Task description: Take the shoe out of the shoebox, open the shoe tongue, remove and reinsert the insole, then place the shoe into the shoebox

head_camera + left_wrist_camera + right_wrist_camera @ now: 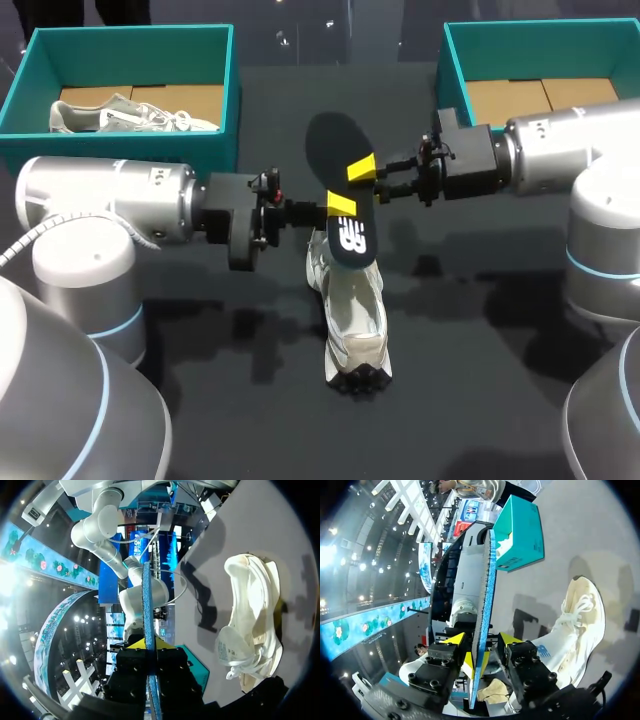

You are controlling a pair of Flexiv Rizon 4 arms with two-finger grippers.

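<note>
A black insole (338,170) hangs tilted above the table's middle, blue underneath, seen edge-on in the wrist views. My left gripper (338,207) is shut on the insole's (146,610) lower part, gripper (150,652). My right gripper (363,170) comes in from the other side. Its yellow-tipped fingers (454,640) straddle the insole (487,595) with a gap on each side, so the gripper (480,647) is open. The white shoe (352,310) lies on the black table under the insole, heel toward the front edge; it also shows beside the fingers, shoe (250,630) and shoe (575,625).
A teal shoebox (20,90) at the back left holds a second pale shoe (125,115). Another teal shoebox (455,55) stands at the back right, partly covered by my right arm. The left box (520,530) shows beyond the insole.
</note>
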